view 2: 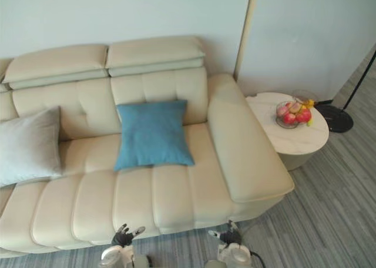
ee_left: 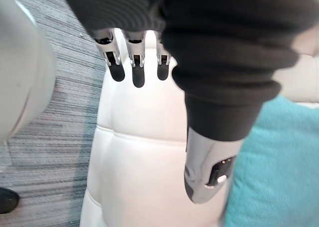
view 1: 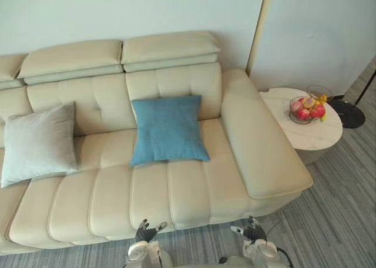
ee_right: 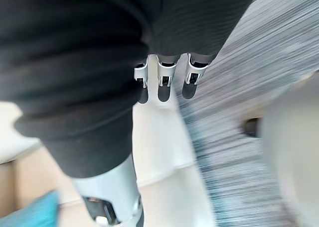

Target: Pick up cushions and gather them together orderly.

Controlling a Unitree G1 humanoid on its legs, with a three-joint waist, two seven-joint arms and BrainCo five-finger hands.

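Note:
A blue cushion (view 1: 168, 129) leans against the backrest of the cream sofa (view 1: 194, 191), near its right end. A grey cushion (view 1: 38, 143) leans on the backrest at the left. My left hand (view 1: 145, 231) hangs low in front of the sofa's front edge, fingers (ee_left: 136, 67) straight and holding nothing. My right hand (view 1: 251, 230) hangs beside it to the right, fingers (ee_right: 164, 77) also straight and empty. The blue cushion (ee_left: 279, 172) shows past my left thumb in the left wrist view.
A wide sofa armrest (view 1: 258, 141) closes the right end. A round white side table (view 1: 314, 140) with a wire bowl of fruit (view 1: 307, 109) stands right of it. A black lamp base (view 1: 348, 112) sits on the grey carpet (view 1: 346, 203).

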